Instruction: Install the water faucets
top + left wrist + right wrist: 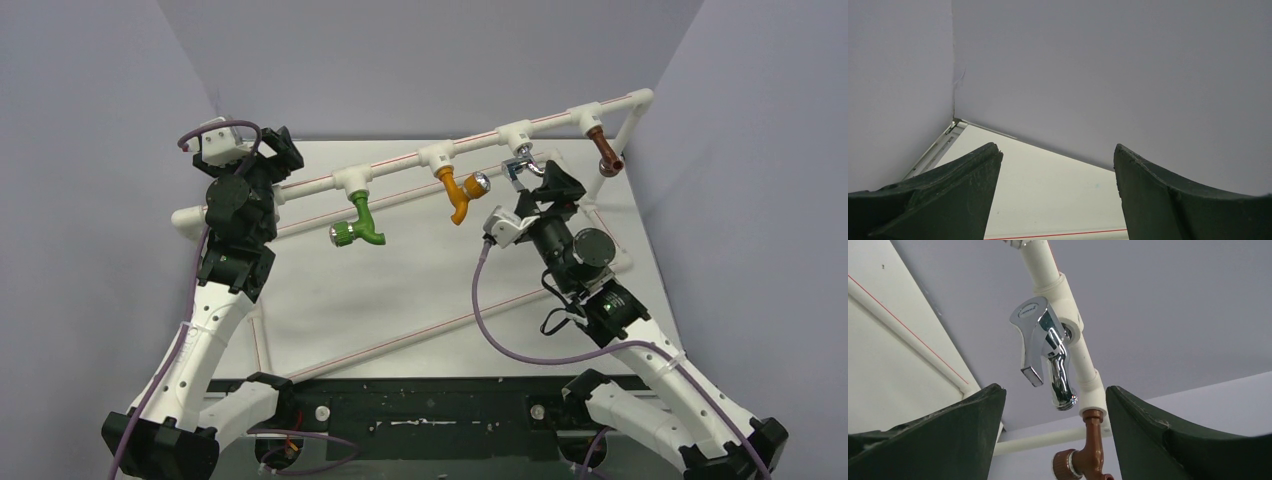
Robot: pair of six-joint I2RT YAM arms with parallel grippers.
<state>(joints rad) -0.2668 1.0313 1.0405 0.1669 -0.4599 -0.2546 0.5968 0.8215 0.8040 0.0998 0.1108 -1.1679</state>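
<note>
1. Right wrist view: chrome faucet (1045, 352) hangs from the white pipe (1068, 295), beside the brown faucet (1083, 460).
2. Right tool (1054, 388) is spread wide just below it, apart. Left tool (1055, 146) is wide and empty.
3. Likely the tightening step: next, close around the body squarely.

From above I see the white pipe (395, 166) running along the bench's (400, 295) far edge. It carries the green faucet (357, 222), orange faucet (458, 195), chrome faucet (522, 168) and brown faucet (605, 152), left to right. My right gripper (545, 182) sits just beside the chrome faucet, and my left gripper (285, 150) is near the far-left corner.
</note>
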